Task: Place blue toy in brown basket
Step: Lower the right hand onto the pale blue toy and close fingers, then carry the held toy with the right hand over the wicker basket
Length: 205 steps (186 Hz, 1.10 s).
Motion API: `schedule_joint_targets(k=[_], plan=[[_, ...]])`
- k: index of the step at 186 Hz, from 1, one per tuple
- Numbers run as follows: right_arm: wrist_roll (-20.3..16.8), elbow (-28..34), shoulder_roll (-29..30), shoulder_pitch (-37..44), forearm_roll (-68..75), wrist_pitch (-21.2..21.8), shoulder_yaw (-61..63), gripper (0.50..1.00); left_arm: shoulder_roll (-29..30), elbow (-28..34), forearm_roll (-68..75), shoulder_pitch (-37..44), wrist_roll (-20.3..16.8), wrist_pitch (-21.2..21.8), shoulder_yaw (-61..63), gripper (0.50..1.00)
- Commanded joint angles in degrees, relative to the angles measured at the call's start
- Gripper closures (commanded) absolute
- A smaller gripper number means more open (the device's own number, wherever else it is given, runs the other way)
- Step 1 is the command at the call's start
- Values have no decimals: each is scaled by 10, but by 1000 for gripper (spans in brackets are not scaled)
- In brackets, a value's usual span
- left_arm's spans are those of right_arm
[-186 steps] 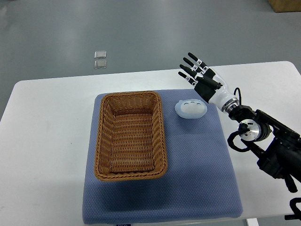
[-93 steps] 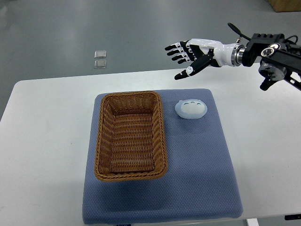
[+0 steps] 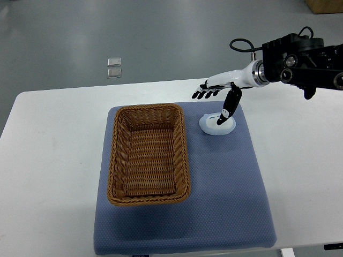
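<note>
A pale blue toy (image 3: 214, 126) lies on the blue mat (image 3: 225, 182), just right of the brown wicker basket (image 3: 149, 154), which holds nothing. My right hand (image 3: 214, 99) hovers over the toy from the far side, its arm coming in from the upper right. Its fingers are spread and point left, while the thumb (image 3: 225, 111) hangs down onto the toy's top right. Nothing is grasped. The left arm does not show.
The mat lies on a white table (image 3: 48, 160). Two small clear squares (image 3: 113, 68) sit on the grey floor beyond the table's far edge. A brown box corner (image 3: 324, 5) shows at the top right.
My right arm swung up from the table's right side to the far side, then the hand came down and left until its thumb reached the toy. The toy and basket have not moved.
</note>
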Motion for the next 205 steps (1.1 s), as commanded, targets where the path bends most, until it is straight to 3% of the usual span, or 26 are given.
schedule_joint_targets(k=[1, 102, 142, 160, 166, 167, 168, 169, 171, 185, 205], plan=[[-1, -4, 7, -18, -1, -17, -1, 574, 0, 1, 0, 0, 0, 0, 1, 500], [-13, -78, 53, -108, -44, -79, -1, 581, 0, 3, -1, 0, 0, 1, -2, 500], [-13, -91, 63, -130, -48, -103, -1, 605, 0, 4, -1, 1, 1, 1, -1, 500], [-13, -98, 70, -137, -48, -112, -1, 687, 0, 3, -1, 1, 1, 1, -1, 500], [-13, -99, 70, -138, -50, -114, -1, 765, 0, 3, -1, 0, 1, 1, -1, 500], [-13, -98, 70, -138, -50, -114, -1, 803, 0, 3, -1, 1, 1, 1, -1, 500], [-13, -98, 70, -138, -50, -114, -1, 803, 0, 3, -1, 1, 1, 1, -1, 500], [-13, -99, 70, -139, -51, -115, -1, 842, 0, 3, -1, 1, 1, 1, -1, 500], [-13, -99, 70, -140, -52, -115, -1, 871, 0, 3, -1, 1, 1, 1, -1, 500], [-13, -104, 71, -141, -63, -116, -1, 995, 0, 4, -1, 1, 1, 1, -1, 500], [-13, -105, 63, -136, -68, -115, -1, 1000, 0, 5, -1, 1, 1, 1, -1, 500]])
